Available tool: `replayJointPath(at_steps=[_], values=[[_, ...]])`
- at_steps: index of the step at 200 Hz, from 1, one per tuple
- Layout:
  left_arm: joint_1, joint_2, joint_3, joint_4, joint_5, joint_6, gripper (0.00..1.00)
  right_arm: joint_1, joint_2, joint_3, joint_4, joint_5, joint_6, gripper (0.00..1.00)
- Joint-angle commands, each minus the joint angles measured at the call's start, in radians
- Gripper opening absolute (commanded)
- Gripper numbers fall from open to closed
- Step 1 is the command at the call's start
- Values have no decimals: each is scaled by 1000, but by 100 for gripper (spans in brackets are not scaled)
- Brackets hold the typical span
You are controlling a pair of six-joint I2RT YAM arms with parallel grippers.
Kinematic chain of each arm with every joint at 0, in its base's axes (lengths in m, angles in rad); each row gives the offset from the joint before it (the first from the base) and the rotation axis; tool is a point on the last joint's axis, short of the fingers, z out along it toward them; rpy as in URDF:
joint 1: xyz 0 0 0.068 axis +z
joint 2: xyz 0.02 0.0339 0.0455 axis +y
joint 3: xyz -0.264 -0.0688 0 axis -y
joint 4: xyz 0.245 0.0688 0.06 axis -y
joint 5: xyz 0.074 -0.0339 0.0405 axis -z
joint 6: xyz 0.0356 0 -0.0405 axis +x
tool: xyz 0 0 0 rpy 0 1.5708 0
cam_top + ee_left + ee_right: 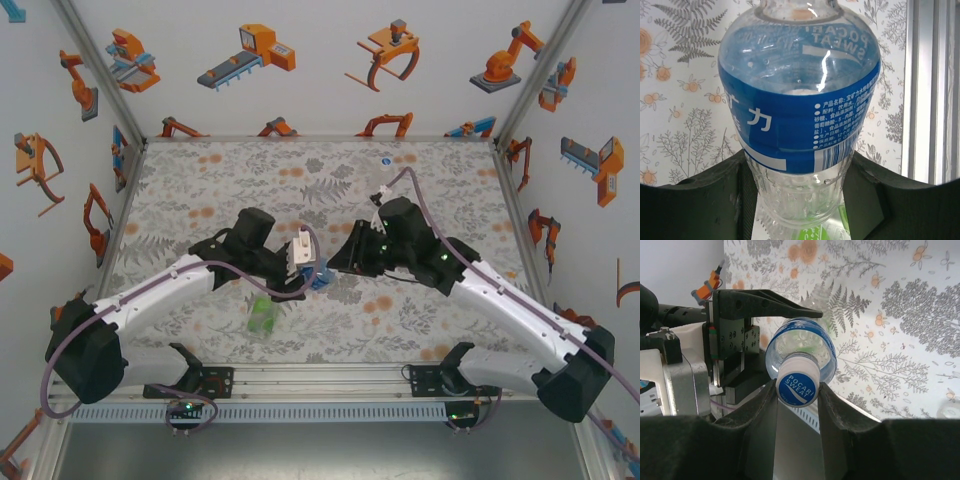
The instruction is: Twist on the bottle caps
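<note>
Blue-label bottle, blue-printed cap, floral table, robot-sticker walls

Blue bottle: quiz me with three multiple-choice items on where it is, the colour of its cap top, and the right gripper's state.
1. Where is the blue bottle?
A. lying loose
B. between the left gripper's fingers
C. standing free

2. The cap's top is:
A. red
B. green
C. blue

3. The right gripper is:
A. closed on the cap
B. wide open, away from the cap
C. closed on empty air

Answers:
1. B, the left wrist view shows fingers clamping both sides of the bottle.
2. C, the cap top is a blue disc with white lettering.
3. A, the right gripper's fingers press the cap from both sides.
</note>
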Motion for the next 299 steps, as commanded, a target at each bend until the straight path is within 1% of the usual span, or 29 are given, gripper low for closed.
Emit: replayJointPath(at_steps=[1, 8, 17, 27, 43, 57, 77, 100, 108, 121, 143, 167, 193, 217, 234, 252, 253, 255, 256, 257, 268, 283, 299], values=[[-18, -22, 0, 117, 99, -37, 0, 6, -55, 32, 57, 71, -135, 48], [-19, -28, -9, 139, 106, -53, 0, 5, -76, 28, 83, 68, -194, 54], [-19, -35, -20, 168, 115, -74, 0, 5, -112, 10, 129, 67, -260, 57], [-18, -43, -28, 195, 129, -95, 0, 5, -157, -19, 195, 69, -329, 59], [-19, -54, -31, 230, 164, -127, 0, 3, -221, -63, 319, 45, -431, 59], [-19, -66, -29, 259, 223, -149, 0, 2, -262, -84, 431, -34, -511, 58], [-18, -84, -19, 309, 319, -186, 0, 3, -288, -89, 591, -201, -580, 58], [-18, -95, 6, 347, 413, -225, 0, 3, -281, -68, 612, -330, -691, 58], [-19, -94, 16, 351, 442, -234, 0, 3, -283, -69, 613, -358, -728, 59], [-19, -95, 32, 353, 491, -243, 0, 3, -284, -76, 625, -375, -756, 59], [-24, -92, 45, 359, 558, -259, 0, 5, -283, -104, 709, -435, -761, 59], [-30, -94, 60, 356, 580, -271, 0, 7, -272, -119, 765, -505, -753, 58], [-33, -92, 72, 348, 602, -273, 0, 11, -258, -128, 799, -556, -746, 55], [-34, -93, 80, 336, 608, -270, 0, 13, -244, -129, 814, -570, -728, 49], [-33, -90, 82, 329, 606, -265, 0, 14, -239, -138, 843, -571, -707, 39], [-33, -87, 82, 329, 606, -267, 0, 14, -236, -146, 858, -572, -698, 23], [-33, -87, 81, 329, 605, -267, 0, 14, -236, -147, 858, -572, -698, 20], [-34, -87, 82, 329, 605, -267, 0, 13, -236, -147, 857, -572, -698, 19], [-34, -86, 82, 329, 605, -267, 0, 14, -236, -147, 857, -569, -698, 16], [-34, -86, 81, 329, 604, -267, 0, 14, -236, -147, 857, -569, -698, 16], [-35, -86, 82, 329, 596, -267, 0, 14, -238, -151, 845, -547, -698, 0], [-35, -85, 81, 329, 561, -270, 0, 15, -244, -152, 797, -469, -697, 0], [-35, -85, 81, 314, 467, -275, 0, 15, -247, -157, 747, -368, -675, 0]])
